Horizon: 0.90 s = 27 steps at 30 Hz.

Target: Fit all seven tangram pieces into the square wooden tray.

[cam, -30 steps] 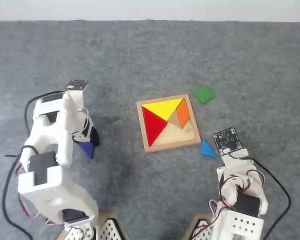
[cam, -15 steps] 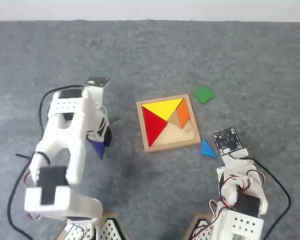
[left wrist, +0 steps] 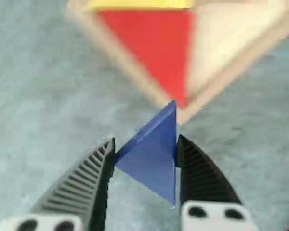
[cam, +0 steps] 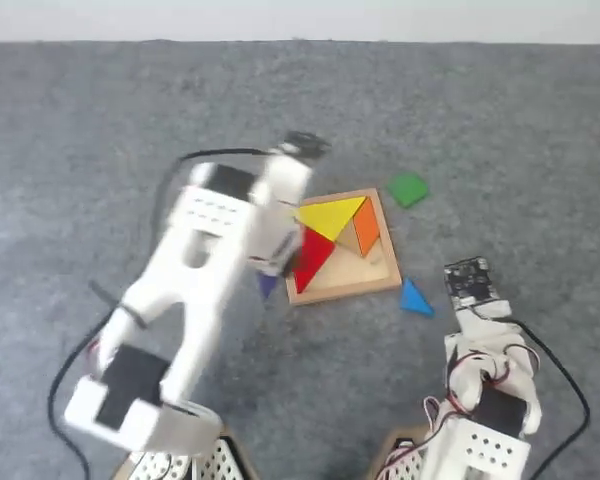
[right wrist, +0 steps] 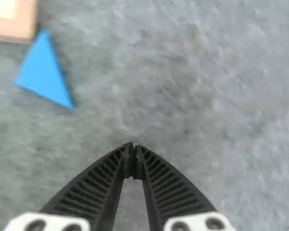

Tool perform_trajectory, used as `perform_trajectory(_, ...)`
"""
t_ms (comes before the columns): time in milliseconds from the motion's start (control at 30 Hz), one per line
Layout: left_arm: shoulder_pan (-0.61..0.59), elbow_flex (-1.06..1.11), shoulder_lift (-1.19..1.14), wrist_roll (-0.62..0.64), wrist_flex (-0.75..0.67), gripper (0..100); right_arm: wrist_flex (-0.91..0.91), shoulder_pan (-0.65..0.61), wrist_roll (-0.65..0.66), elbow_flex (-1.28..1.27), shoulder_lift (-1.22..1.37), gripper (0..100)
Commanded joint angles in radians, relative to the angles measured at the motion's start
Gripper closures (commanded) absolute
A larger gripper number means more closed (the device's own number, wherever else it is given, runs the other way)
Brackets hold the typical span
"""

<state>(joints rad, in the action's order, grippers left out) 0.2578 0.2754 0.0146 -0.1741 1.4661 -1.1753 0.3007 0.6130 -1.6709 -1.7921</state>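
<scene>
Progress stood at three pieces seated in the square wooden tray [cam: 350,289]: yellow triangle [cam: 330,217], red triangle [cam: 315,255] and orange piece [cam: 367,232], with bare wood beside them. The left gripper [left wrist: 145,142] was clamped on the dark blue triangle [left wrist: 151,154], held just off the tray's corner by the red triangle. Its sharp tip pointed at that corner, and its long axis ran outward from between the fingers. The light blue triangle [cam: 414,298] and green piece [cam: 408,188] lay on the carpet near the tray. The right gripper [right wrist: 131,147] hung closed and empty.
</scene>
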Motion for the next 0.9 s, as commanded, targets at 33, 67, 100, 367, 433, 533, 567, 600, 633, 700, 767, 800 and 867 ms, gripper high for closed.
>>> perform_trajectory(33, 0.152, -0.148, -0.140, -0.048, -0.063, 89, 0.024, 0.079, -0.032, -0.003, -0.008, 99.0)
perform_trajectory(67, 0.163, -0.168, -0.170, -0.064, -0.075, 89, 0.024, 0.079, -0.040, -0.005, -0.008, 99.0)
perform_trajectory(100, 0.169, -0.189, -0.201, -0.083, -0.081, 89, 0.027, 0.079, -0.037, -0.011, -0.008, 99.0)
perform_trajectory(367, 0.167, -0.282, -0.308, -0.170, -0.109, 89, 0.022, 0.085, -0.032, -0.012, -0.002, 99.0)
perform_trajectory(433, 0.161, -0.285, -0.301, -0.166, -0.109, 89, 0.022, 0.084, -0.032, -0.012, -0.001, 99.0)
perform_trajectory(533, 0.117, -0.282, -0.281, -0.167, -0.104, 89, 0.022, 0.084, -0.032, -0.012, -0.001, 99.0)
perform_trajectory(567, 0.089, -0.282, -0.272, -0.167, -0.100, 89, 0.022, 0.084, -0.032, -0.012, -0.001, 99.0)
perform_trajectory(600, 0.063, -0.282, -0.261, -0.167, -0.092, 89, 0.022, 0.084, -0.032, -0.012, -0.001, 99.0)
perform_trajectory(633, 0.037, -0.282, -0.249, -0.167, -0.089, 89, 0.022, 0.084, -0.032, -0.012, -0.001, 99.0)
perform_trajectory(700, -0.005, -0.278, -0.224, -0.157, -0.069, 89, 0.022, 0.084, -0.032, -0.012, 0.001, 99.0)
perform_trajectory(767, -0.028, -0.278, -0.207, -0.118, -0.049, 89, 0.022, 0.084, -0.032, -0.012, 0.001, 99.0)
perform_trajectory(800, -0.034, -0.278, -0.203, -0.094, -0.038, 89, 0.022, 0.084, -0.032, -0.012, 0.001, 99.0)
perform_trajectory(867, -0.038, -0.275, -0.193, -0.057, -0.014, 89, 0.022, 0.084, -0.032, -0.012, 0.001, 99.0)
